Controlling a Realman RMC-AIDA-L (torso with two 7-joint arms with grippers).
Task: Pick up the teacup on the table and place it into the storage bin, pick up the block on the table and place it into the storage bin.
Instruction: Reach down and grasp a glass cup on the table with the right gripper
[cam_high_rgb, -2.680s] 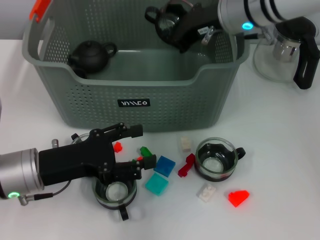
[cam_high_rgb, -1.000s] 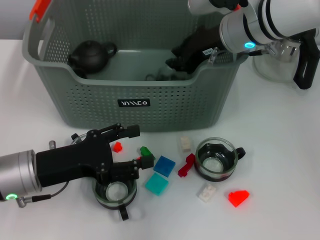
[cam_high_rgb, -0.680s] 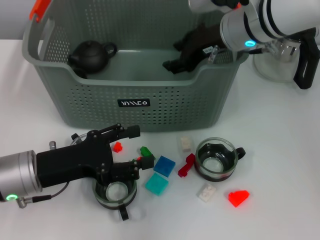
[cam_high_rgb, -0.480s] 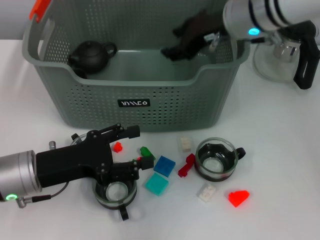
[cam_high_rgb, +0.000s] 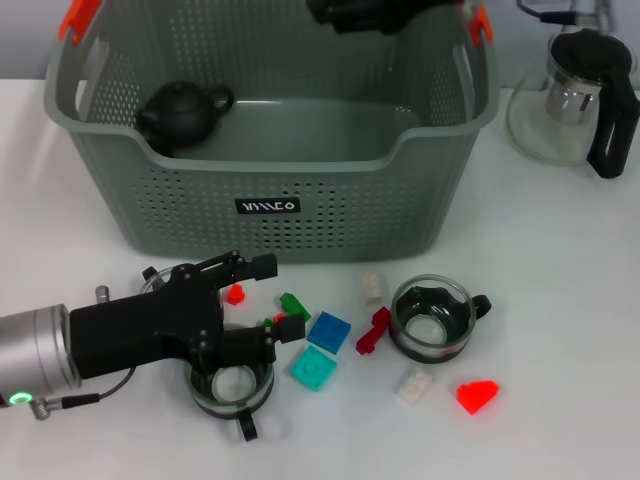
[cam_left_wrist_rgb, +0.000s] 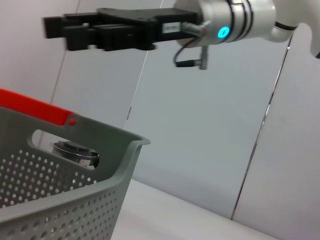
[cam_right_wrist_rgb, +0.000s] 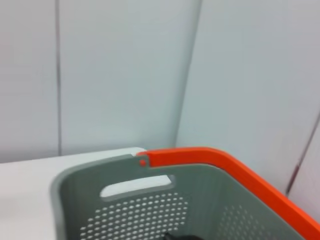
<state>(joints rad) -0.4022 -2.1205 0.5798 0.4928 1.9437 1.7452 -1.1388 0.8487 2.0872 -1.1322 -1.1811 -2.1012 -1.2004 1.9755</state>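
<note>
Just in front of the left pincer (cam_high_rgb: 262, 305), a small green block (cam_high_rgb: 292, 303) sits on the table well below its spread fingers, not yet gripped.

The left pincer hovers above the tabletop (cam_high_rgb: 560, 300), open, holding nothing; a glass teacup (cam_high_rgb: 232, 385) sits directly under it, a red block (cam_high_rgb: 236, 294) just beside its upper finger, and two blue blocks (cam_high_rgb: 322, 350) just past its tips. Farther right of it stand a second teacup (cam_high_rgb: 432, 318) and more loose blocks. Beyond it, the storage bin (cam_high_rgb: 270, 206) holds a black teapot (cam_high_rgb: 182, 110). The right pincer (cam_left_wrist_rgb: 67, 31) has risen clear above the bin's far rim; a moment ago it reached down inside. It carries nothing, and is partly open. Its drop seems finished.
</note>
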